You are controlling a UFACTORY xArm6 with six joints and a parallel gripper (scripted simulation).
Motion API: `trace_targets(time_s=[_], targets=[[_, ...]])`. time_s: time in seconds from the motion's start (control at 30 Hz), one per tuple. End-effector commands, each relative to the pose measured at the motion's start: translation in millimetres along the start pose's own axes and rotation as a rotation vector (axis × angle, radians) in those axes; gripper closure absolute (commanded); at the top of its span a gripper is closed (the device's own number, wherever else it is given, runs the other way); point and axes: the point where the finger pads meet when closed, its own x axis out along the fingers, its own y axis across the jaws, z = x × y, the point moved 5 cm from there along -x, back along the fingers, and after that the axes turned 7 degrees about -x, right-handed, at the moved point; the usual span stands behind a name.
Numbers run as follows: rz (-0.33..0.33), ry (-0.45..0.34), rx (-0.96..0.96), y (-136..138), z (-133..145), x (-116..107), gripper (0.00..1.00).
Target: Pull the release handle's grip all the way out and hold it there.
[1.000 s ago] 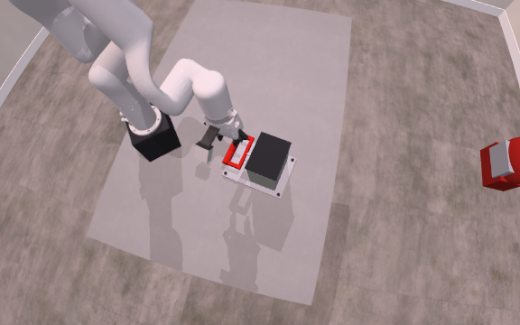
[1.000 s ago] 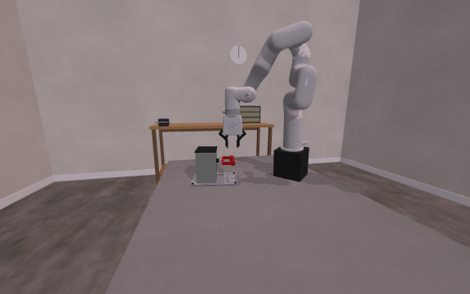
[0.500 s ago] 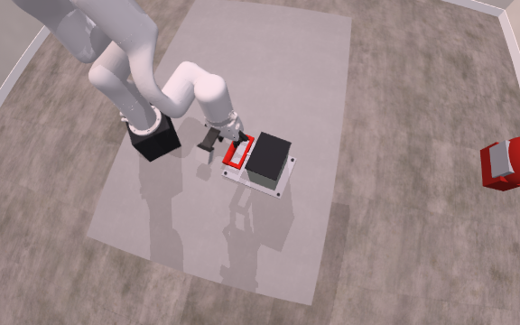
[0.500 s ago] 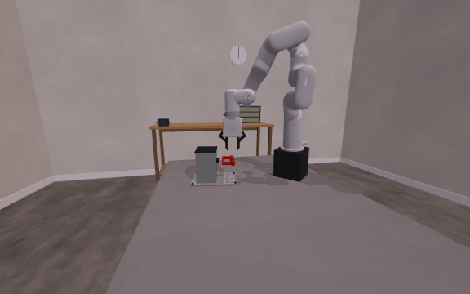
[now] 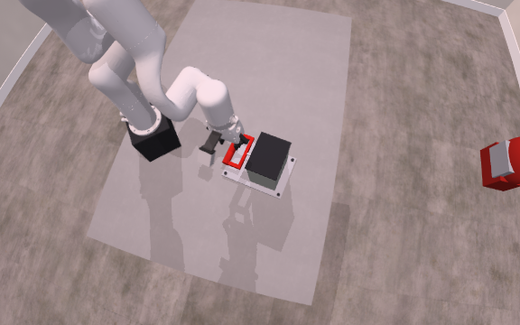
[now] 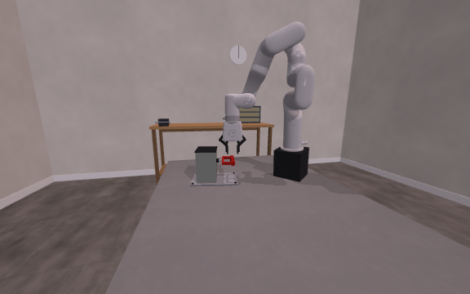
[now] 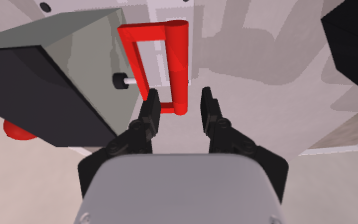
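The release handle's red grip (image 7: 168, 62) is a rectangular loop with a round bar (image 7: 179, 67) on its outer side. It sticks out from the dark-topped grey housing (image 7: 55, 80) on a short rod (image 7: 125, 81). It also shows in the overhead view (image 5: 238, 151) and in the side view (image 6: 228, 160). My gripper (image 7: 180, 97) hangs just above the bar, pointing down, with its open fingers on either side of the bar's near end. Nothing is between the fingers. In the side view the gripper (image 6: 232, 149) stands a little above the grip.
The housing (image 5: 267, 159) stands on a pale baseplate (image 5: 260, 177) on the grey mat. The arm's black base (image 5: 153, 137) is to the left of it. A wooden table (image 6: 210, 132) stands behind. A red object (image 5: 510, 162) lies far to the right.
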Motion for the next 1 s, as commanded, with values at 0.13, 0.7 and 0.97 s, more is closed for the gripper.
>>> trace_targets(time_s=[0.13, 0.7, 0.97], targets=[[-0.004, 0.0, 0.0, -1.7, 0.2, 8.8, 0.47], [-0.004, 0.0, 0.0, -1.8, 0.3, 15.6, 0.47], [-0.004, 0.0, 0.0, -1.8, 0.3, 15.6, 0.47]])
